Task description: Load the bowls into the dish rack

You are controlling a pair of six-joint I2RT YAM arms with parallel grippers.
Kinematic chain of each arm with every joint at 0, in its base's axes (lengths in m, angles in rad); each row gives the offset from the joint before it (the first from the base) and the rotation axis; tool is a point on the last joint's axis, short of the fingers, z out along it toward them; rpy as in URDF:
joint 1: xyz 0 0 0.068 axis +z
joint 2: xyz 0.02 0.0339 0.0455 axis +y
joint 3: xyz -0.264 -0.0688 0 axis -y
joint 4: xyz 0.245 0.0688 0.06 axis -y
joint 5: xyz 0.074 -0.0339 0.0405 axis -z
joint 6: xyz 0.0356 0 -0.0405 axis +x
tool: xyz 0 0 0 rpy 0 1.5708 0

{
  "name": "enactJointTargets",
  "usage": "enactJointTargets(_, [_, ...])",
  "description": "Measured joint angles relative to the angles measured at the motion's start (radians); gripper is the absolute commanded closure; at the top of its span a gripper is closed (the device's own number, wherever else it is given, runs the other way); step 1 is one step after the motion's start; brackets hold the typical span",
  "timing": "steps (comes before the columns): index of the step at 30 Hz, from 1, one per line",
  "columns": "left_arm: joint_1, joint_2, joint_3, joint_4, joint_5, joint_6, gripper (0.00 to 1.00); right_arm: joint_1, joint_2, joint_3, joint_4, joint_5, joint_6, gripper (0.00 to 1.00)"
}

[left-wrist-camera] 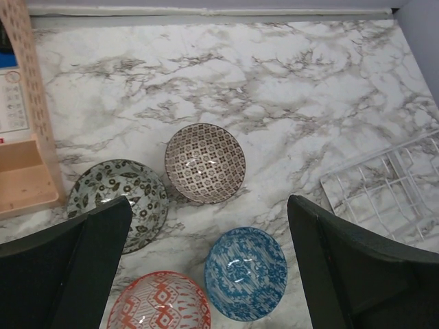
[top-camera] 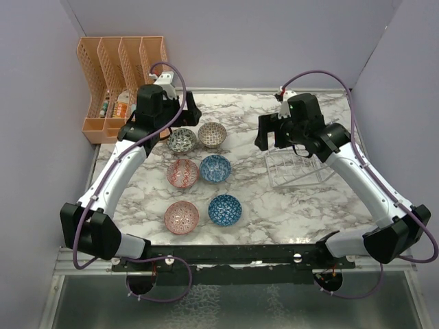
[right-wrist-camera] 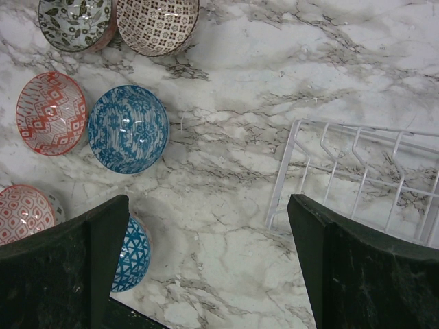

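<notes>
Top external view: the left gripper (top-camera: 180,118) hangs released and empty above the far bowls (top-camera: 215,168). All six sit on the tabletop (top-camera: 274,205), left of the empty dish rack (top-camera: 298,170). The right gripper (top-camera: 272,133) is released too. Loading hasn't begun; the next move probably calls for pinching one bowl's rim.

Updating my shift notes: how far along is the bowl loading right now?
Done: nothing; the dish rack is empty. In hand: nothing; the left gripper and right gripper are both open and empty above the table. Left: all six bowls sit on the marble beside the rack, each yet to be loaded.
</notes>
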Motion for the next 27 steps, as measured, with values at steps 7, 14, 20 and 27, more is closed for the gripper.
enactJointTargets(7, [-0.097,0.023,-0.087,0.055,0.074,-0.046,0.08,0.000,-0.008,0.001,-0.017,0.055,0.012,0.01])
enactJointTargets(14, [-0.312,0.129,-0.095,0.030,0.010,-0.046,0.16,-0.003,-0.009,0.130,-0.104,0.096,0.034,0.01])
enactJointTargets(20, [-0.418,0.171,-0.100,-0.015,-0.039,-0.032,0.24,-0.073,-0.017,0.255,-0.189,0.117,0.045,0.01])
enactJointTargets(27, [-0.459,0.235,-0.152,-0.008,-0.091,-0.021,0.33,-0.148,-0.013,0.395,-0.278,0.112,0.060,0.01])
